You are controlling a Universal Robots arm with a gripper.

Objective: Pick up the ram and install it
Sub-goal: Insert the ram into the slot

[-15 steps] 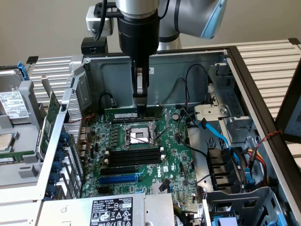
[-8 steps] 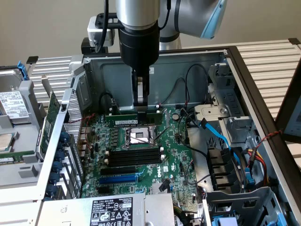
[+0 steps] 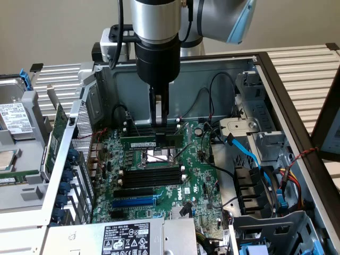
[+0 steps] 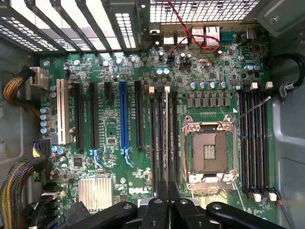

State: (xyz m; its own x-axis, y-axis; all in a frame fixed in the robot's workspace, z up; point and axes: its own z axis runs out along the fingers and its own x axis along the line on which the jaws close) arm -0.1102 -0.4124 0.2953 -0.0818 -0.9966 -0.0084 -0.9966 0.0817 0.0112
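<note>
Exterior view, centre: gripper (image 3: 159, 125) fingers pinch the ram (image 3: 139, 144), label showing; wrist view shows its edge among slots (image 4: 153, 138) in the case (image 3: 228, 71).

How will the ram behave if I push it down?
The ram is held on edge above the motherboard as a thin board: probably stiff lengthwise, but apt to tip sideways. Being so thin, it likely weighs little and could crack if bent.
</note>
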